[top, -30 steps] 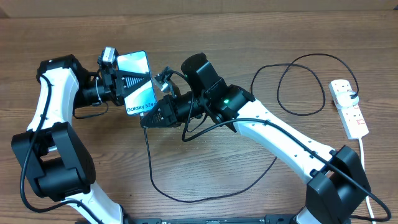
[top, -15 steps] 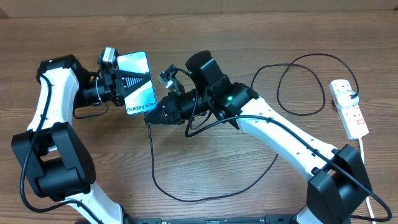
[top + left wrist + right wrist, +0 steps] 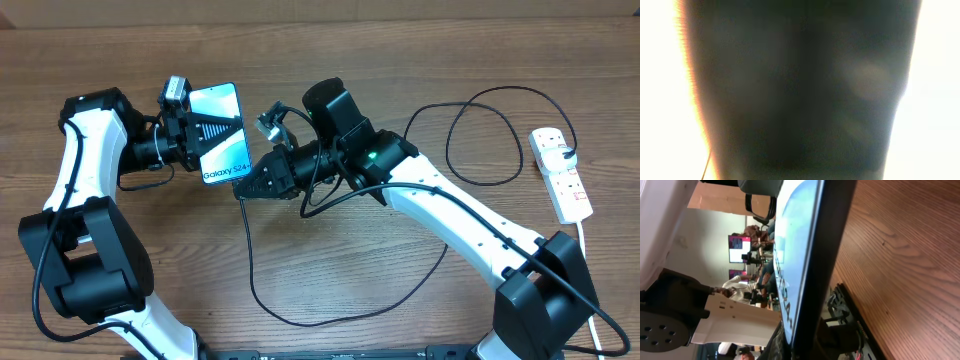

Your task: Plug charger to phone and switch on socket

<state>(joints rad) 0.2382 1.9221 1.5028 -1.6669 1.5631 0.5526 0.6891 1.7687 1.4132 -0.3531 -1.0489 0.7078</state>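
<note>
Phone [image 3: 222, 133] in left tool [image 3: 204, 137], charger [image 3: 246, 250] in right tool [image 3: 243, 188] beside it

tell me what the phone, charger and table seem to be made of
The phone: glossy glass front, going by the sheen on its lit screen; its dark edge could be metal or plastic. The charger: thin black cable, likely a rubbery plastic sheath, since it lies in loose curves. The table: wood or wood-look laminate, matte, with brown grain.

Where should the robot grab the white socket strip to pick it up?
Across its two long sides, near the middle, coming down from above. The socket lies flat and is long and narrow, so the width is likely easiest to pinch. The plug sits at the far end and the white cord leaves the near end.
</note>
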